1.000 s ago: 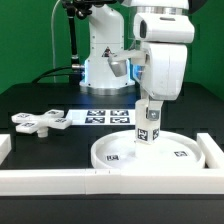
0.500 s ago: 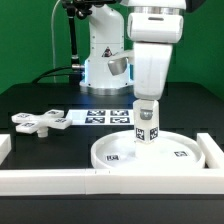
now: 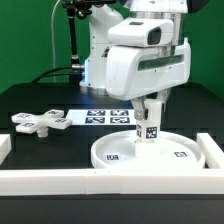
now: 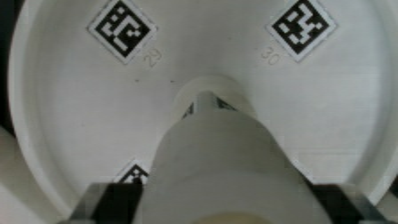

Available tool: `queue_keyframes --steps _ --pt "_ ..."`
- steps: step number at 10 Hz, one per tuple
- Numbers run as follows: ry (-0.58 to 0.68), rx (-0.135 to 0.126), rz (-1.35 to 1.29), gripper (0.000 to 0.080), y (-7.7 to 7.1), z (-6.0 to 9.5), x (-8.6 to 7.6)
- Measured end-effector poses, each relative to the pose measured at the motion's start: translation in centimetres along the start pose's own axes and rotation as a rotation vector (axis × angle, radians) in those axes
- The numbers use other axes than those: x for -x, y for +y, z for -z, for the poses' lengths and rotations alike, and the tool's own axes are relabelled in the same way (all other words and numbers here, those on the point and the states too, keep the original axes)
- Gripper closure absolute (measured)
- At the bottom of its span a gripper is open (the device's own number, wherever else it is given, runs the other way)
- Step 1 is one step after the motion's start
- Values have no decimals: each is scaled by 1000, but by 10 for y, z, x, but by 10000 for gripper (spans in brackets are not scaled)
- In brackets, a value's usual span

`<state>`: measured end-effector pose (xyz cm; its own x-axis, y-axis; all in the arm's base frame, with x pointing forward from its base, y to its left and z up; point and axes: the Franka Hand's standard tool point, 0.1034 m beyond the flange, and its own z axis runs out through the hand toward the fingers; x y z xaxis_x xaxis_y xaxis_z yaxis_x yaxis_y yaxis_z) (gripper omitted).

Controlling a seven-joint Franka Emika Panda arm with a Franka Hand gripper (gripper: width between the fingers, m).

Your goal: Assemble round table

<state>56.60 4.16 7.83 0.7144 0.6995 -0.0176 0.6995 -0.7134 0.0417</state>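
Note:
The large round rimmed disc (image 3: 152, 152) lies flat on the black table against the white border wall; it fills the wrist view (image 4: 89, 110) with its tags. The short cylinder leg (image 3: 148, 128) stands upright on the disc's middle and looms large in the wrist view (image 4: 217, 165). My gripper (image 3: 150, 108) comes down from above and is shut on the leg's upper part, dark fingers (image 4: 119, 205) on both sides. The cross-shaped base (image 3: 38, 121) stands on its short stem on the table at the exterior view's left.
The marker board (image 3: 108, 117) lies on the table behind the disc. The long white border wall (image 3: 60, 181) runs along the front, with a raised end at the exterior view's right (image 3: 213, 152). The robot's base (image 3: 100, 60) stands behind.
The arm's wrist has turned, and its big housing now lies broadside across the exterior view. The leg stays upright on the disc, still gripped.

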Motion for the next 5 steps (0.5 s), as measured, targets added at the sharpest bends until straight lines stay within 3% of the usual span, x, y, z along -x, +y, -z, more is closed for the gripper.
queue_keyframes --steps 3,5 --pt "3 -5 -179 382 -1 0 0" --pt "7 -39 -360 382 2 -1 4"
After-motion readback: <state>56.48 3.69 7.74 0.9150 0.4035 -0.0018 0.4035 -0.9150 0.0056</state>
